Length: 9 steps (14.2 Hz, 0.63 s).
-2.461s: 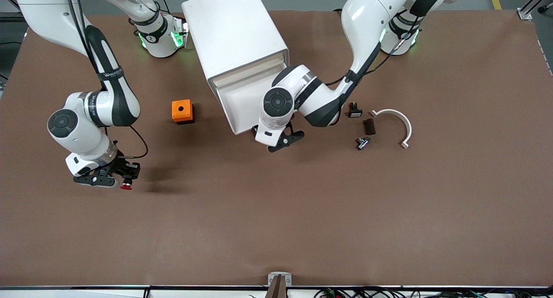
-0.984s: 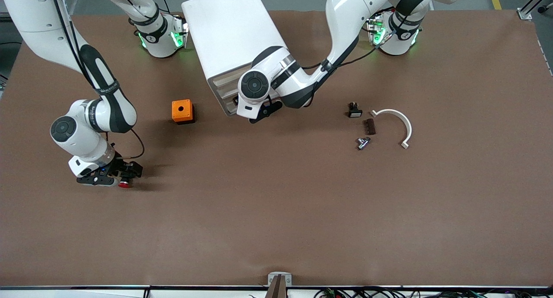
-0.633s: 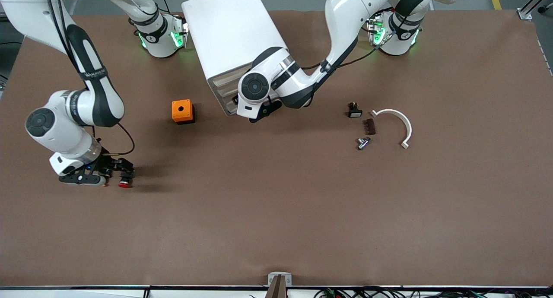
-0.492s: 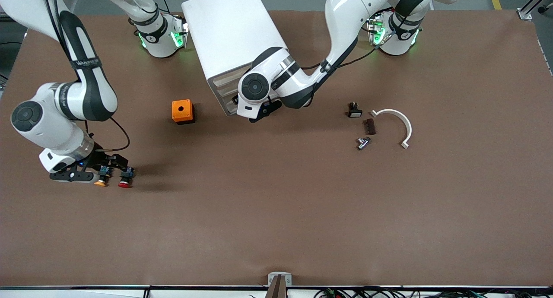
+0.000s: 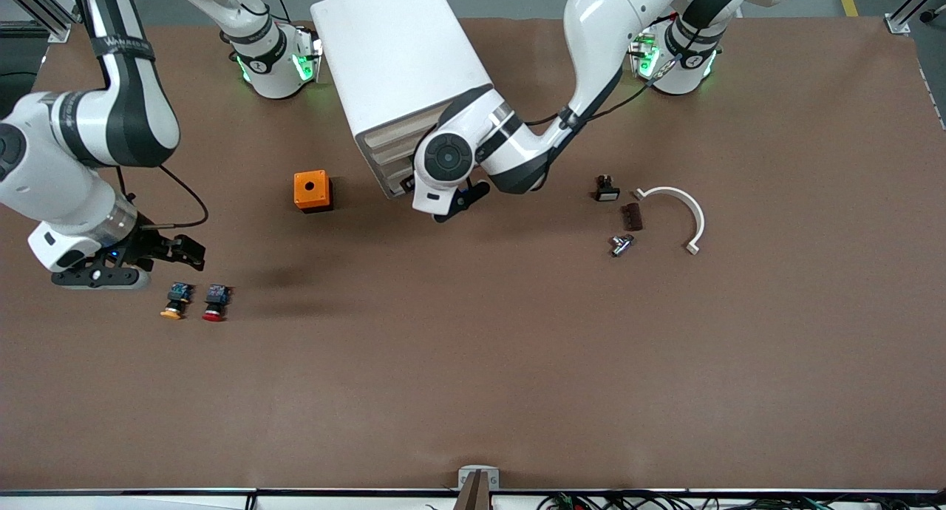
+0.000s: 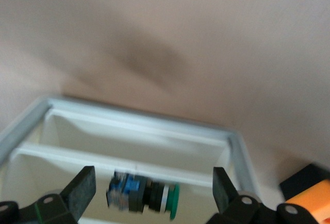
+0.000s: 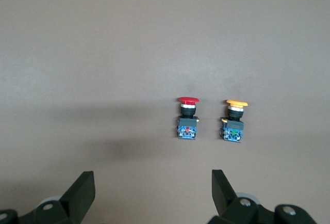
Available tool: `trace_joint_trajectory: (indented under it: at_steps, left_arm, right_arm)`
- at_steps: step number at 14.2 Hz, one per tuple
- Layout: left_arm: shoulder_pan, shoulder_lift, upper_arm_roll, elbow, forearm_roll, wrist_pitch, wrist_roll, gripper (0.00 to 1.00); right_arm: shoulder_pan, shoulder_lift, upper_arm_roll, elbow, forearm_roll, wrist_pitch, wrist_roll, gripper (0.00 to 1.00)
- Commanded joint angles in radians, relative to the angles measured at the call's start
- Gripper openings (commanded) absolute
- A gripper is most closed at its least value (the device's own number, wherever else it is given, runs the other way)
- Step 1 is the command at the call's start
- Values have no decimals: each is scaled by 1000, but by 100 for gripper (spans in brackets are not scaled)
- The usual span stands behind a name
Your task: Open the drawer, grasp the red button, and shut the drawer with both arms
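Note:
The red-capped button (image 5: 214, 303) lies on the table beside a yellow-capped one (image 5: 174, 304); both also show in the right wrist view, the red button (image 7: 187, 118) next to the yellow button (image 7: 234, 121). My right gripper (image 5: 174, 251) hangs open and empty high above the table. My left gripper (image 5: 447, 207) is open at the front of the white cabinet (image 5: 399, 59), by the lowest drawer (image 5: 392, 181), whose front sits about level with the others. In the left wrist view the open left gripper (image 6: 153, 175) frames the drawer's white rim (image 6: 139, 123) and a green-capped button (image 6: 144, 201) inside.
An orange cube with a hole (image 5: 311, 191) stands beside the cabinet toward the right arm's end. Toward the left arm's end lie a small black part (image 5: 607, 190), a brown block (image 5: 631, 216), a metal piece (image 5: 621, 244) and a white curved bracket (image 5: 676, 214).
My right gripper let go of the red button, then lifted away toward the table's end, uncovering the yellow button. My left arm pushed the drawer in, then drew back slightly.

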Motion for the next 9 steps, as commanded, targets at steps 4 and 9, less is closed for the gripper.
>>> trace_joint_trajectory:
  at_steps: [4,9]
  left_arm:
    - [147,-182,17,-15,52,-70,129,100]
    - [337,-352,17,-15,54,-318,433,100]
  right_arm:
    - [-1,-23,-1,205,12,-249,1,100]
    - [-1,-23,-1,335,12,-360,3,100]
